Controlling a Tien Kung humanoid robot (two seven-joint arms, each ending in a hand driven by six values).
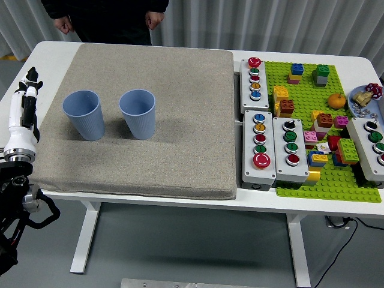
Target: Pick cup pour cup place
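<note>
Two light blue ribbed cups stand upright on the grey mat (150, 162): the left cup (84, 114) and the right cup (138, 113), a small gap between them. Neither one's contents can be made out. My left hand (25, 99), white with black fingers, is seen edge-on at the table's left edge, left of the left cup and apart from it. Its fingers are straight and hold nothing. The right arm is out of view.
Four grey button boxes (259, 150) stand right of the mat. Among them a green baseplate (312, 180) carries several bricks and an orange. A person stands at the far side with both hands (153, 21) hanging down.
</note>
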